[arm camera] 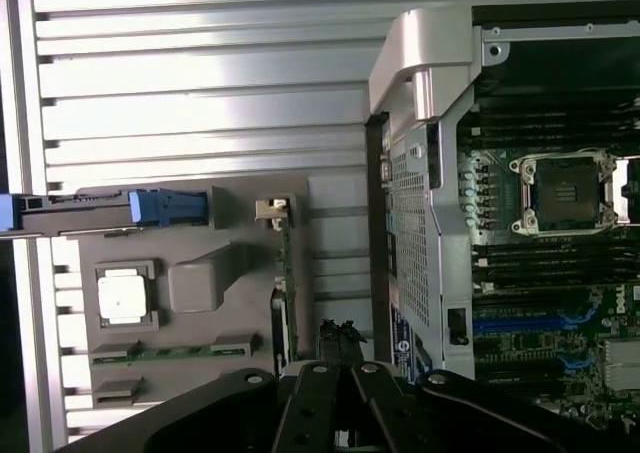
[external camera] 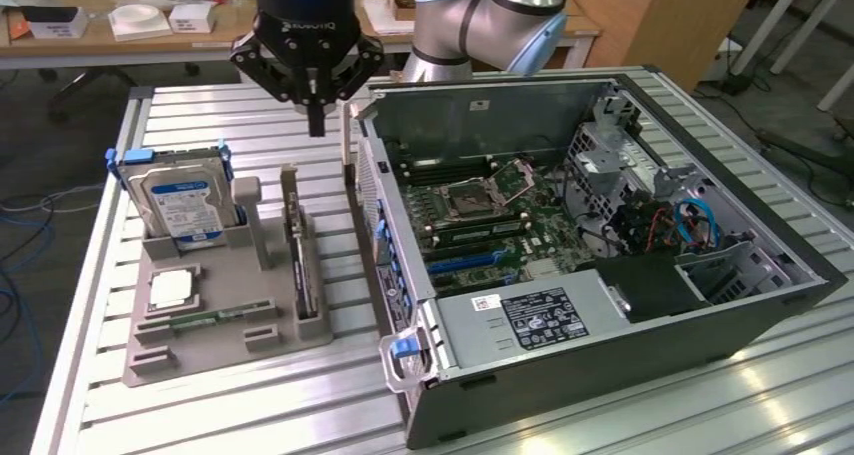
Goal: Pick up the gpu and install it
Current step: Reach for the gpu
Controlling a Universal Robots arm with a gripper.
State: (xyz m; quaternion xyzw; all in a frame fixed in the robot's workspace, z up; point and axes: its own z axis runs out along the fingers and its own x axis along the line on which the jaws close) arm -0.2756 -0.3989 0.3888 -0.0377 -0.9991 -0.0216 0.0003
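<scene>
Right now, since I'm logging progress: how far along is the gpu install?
Done: nothing yet. The gpu stands edge-on in its slot on the grey tray, beside the open computer case. In hand: nothing. The gripper hangs shut and empty above the tray's far end. Left: both the pick-up and the install on the motherboard.

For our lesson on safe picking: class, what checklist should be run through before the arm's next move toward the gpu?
1. gpu standing edge-on in the grey tray: ok.
2. gripper empty: ok.
3. Jaws open for a grasp: not ok, shut.
4. Gripper centred over gpu: not ok, offset toward the case.
5. Blue slot on the board free: ok.
</scene>
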